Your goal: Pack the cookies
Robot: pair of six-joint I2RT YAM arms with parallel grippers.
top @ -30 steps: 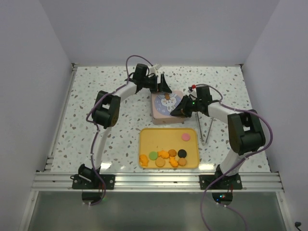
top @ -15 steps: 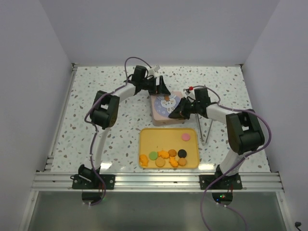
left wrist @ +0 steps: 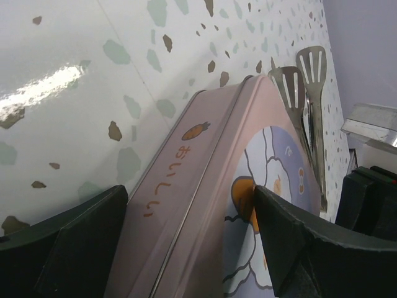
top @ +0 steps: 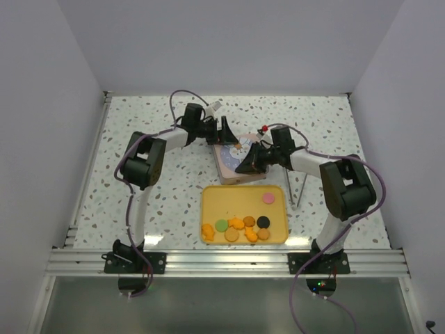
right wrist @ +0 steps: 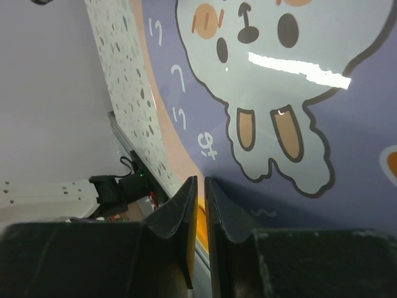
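Both arms bend inward. Left gripper (top: 229, 133) straddles the tin's (top: 233, 172) far edge, jaws wide — right gripper (top: 243, 165), clenched, hovers over it.

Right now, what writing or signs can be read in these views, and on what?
"おいしい": brown, beside a carrot drawing, on the pink side wall of the tin.
"おいしい": apparently again, white, on the purple ring of the lid.
Top view: lid print too small to read.

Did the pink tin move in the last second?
Yes. The pink tin has shifted slightly left against the yellow tray, which stayed in place.
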